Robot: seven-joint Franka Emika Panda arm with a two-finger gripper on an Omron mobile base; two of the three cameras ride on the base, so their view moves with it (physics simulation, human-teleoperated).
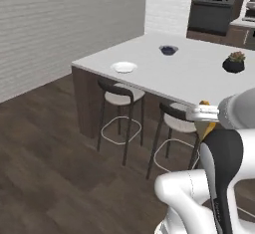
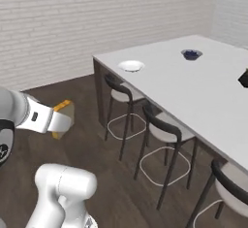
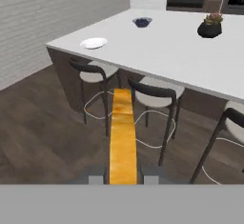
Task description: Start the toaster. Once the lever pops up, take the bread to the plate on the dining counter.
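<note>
The bread (image 3: 123, 132) is a tan slice with an orange-brown crust, seen edge-on in the hand view and running up from between my finger tips. My gripper (image 3: 123, 179) is shut on its lower edge. In the base views the gripper (image 1: 201, 113) (image 2: 63, 121) hangs in the air over the wood floor with the bread (image 1: 210, 128) (image 2: 69, 115), short of the dining counter (image 1: 164, 76) (image 2: 193, 89) (image 3: 167, 51). The white plate (image 1: 124, 67) (image 2: 131, 66) (image 3: 94, 43) lies near the counter's corner, far ahead of the gripper. The toaster is out of view.
Dark stools (image 1: 118, 98) (image 2: 162, 130) (image 3: 152, 92) stand along the counter's near side. On the counter sit a small bowl with blue contents (image 1: 169, 50) (image 3: 142, 22) and a black plant pot (image 1: 233, 63) (image 3: 210, 27). A brick wall (image 2: 72, 23) and a wall oven (image 1: 213, 9) stand behind.
</note>
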